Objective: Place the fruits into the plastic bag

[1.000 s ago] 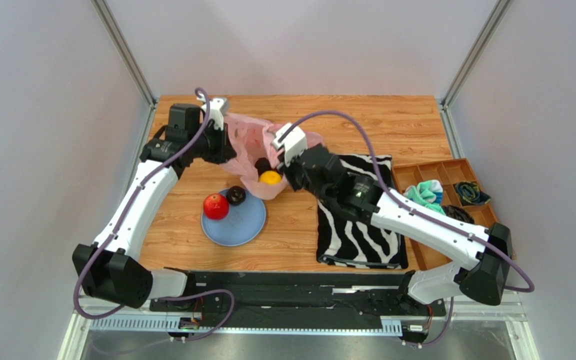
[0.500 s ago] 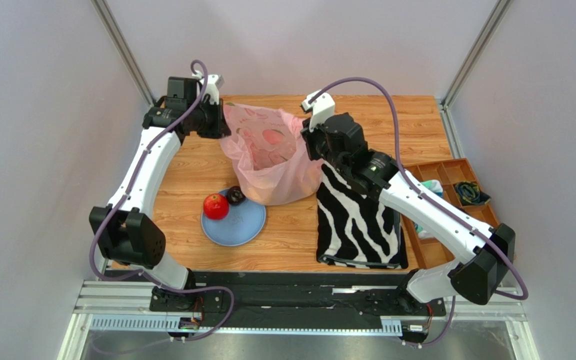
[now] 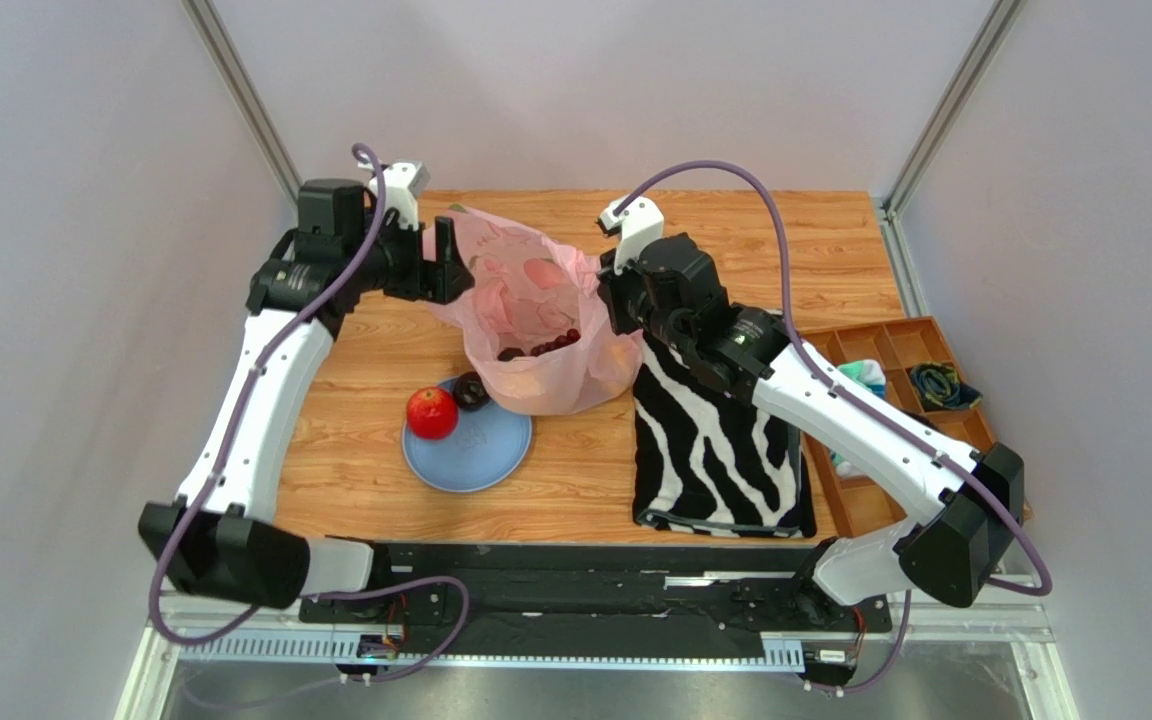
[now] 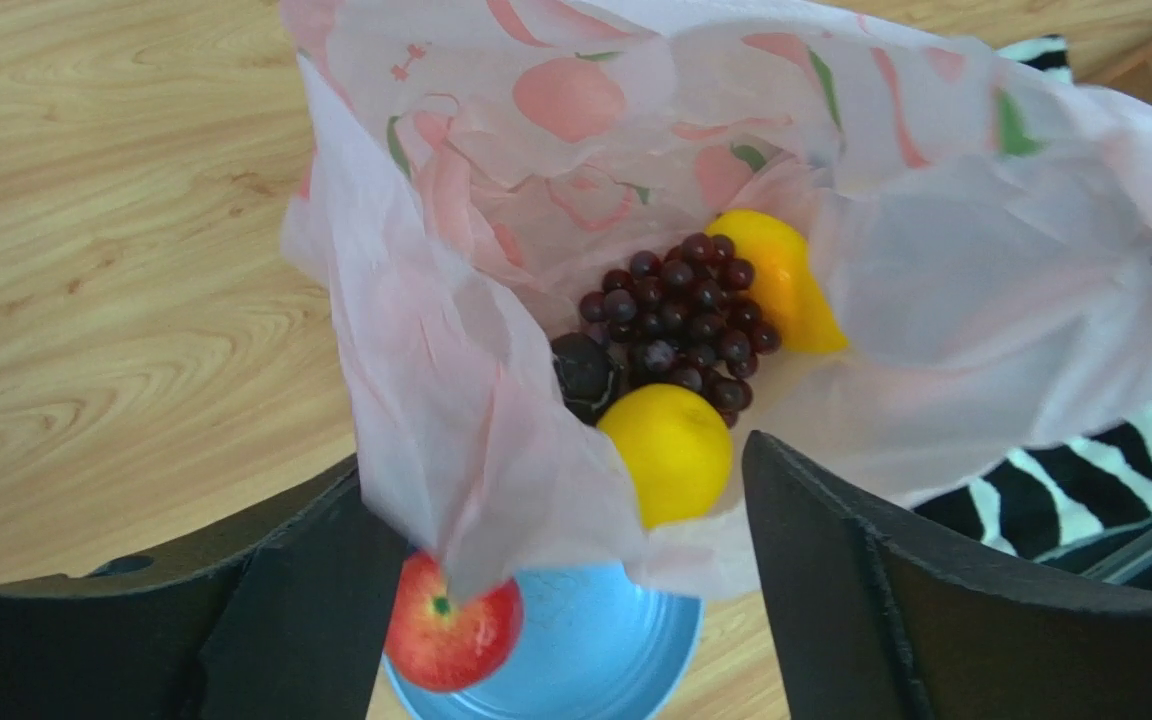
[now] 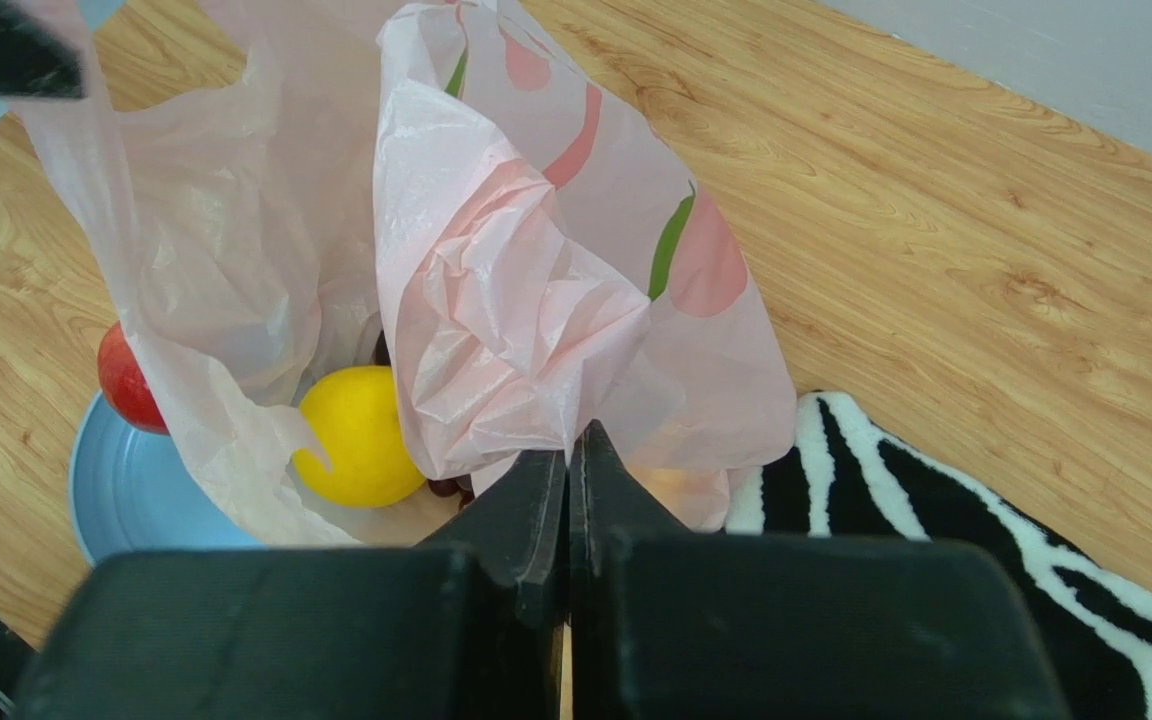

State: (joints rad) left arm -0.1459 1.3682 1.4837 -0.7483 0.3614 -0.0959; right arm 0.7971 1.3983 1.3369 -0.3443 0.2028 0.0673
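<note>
The pink plastic bag [image 3: 545,323] stands open between the two arms. Inside it lie a dark grape bunch [image 4: 680,308], a yellow citrus [image 4: 669,447], a mango [image 4: 785,278] and a dark plum [image 4: 585,372]. A red apple [image 3: 431,411] and a small dark fruit [image 3: 471,395] rest on the blue plate [image 3: 485,458]. My left gripper [image 4: 567,510] is open at the bag's left rim, and loose plastic hangs between its fingers [image 4: 297,600] ungripped. My right gripper [image 5: 567,450] is shut on the bag's right rim [image 5: 537,300] and holds it up.
A zebra-striped cloth [image 3: 717,450] lies right of the bag, under the right arm. A wooden compartment tray [image 3: 898,375] with cloths and small items sits at the table's right edge. Bare wood shows behind the bag and left of the plate.
The left arm lifted its side of the bag higher, and the citrus stayed inside. The left gripper then opened and let go of the left rim, which sagged.
</note>
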